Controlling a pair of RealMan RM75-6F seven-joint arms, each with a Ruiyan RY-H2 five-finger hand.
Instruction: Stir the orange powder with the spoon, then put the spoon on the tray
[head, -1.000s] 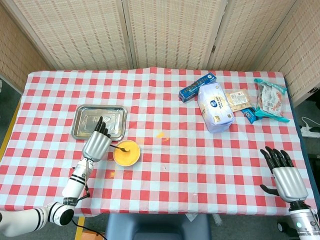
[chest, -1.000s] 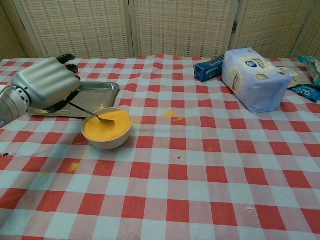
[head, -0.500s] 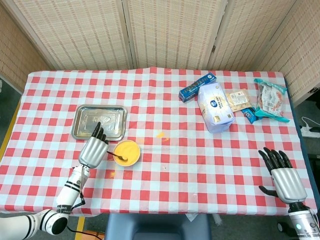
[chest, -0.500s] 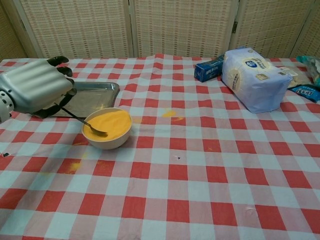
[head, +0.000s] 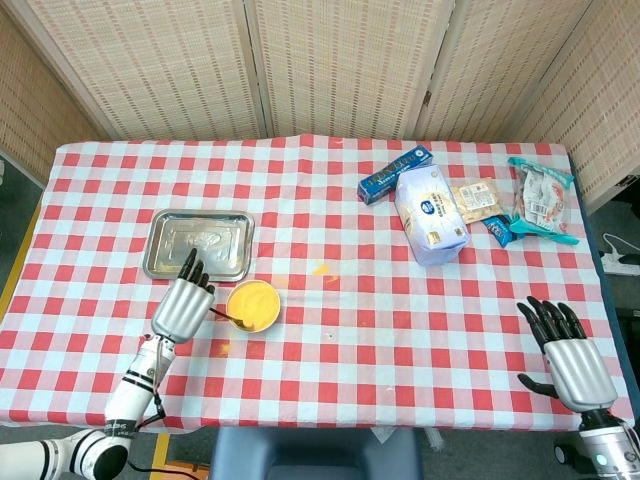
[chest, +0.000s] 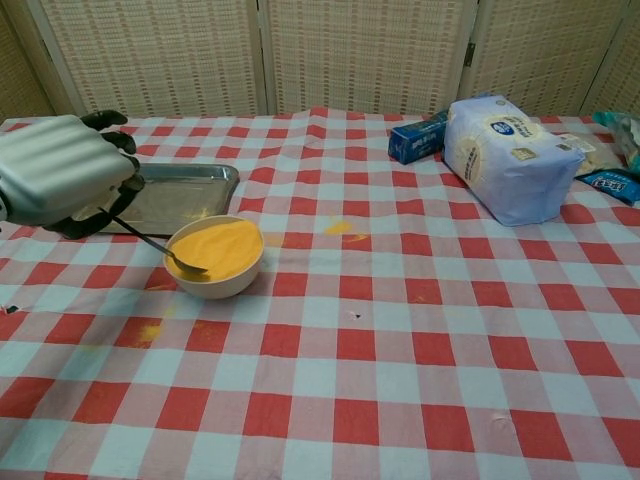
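With the spoon (chest: 160, 251) pinched by the left hand (chest: 62, 171) at the bowl (chest: 214, 258) rim, powder (chest: 218, 247) may be flicked out if it is lifted sharply.

Left hand (chest: 62, 173) fingers curled gripping; right hand (head: 570, 355) fingers spread.

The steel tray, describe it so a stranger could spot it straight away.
On the checked table's left side, just behind the bowl of orange powder, lies the steel tray. It is the only shiny, flat metal rectangle; the packets sit far right.
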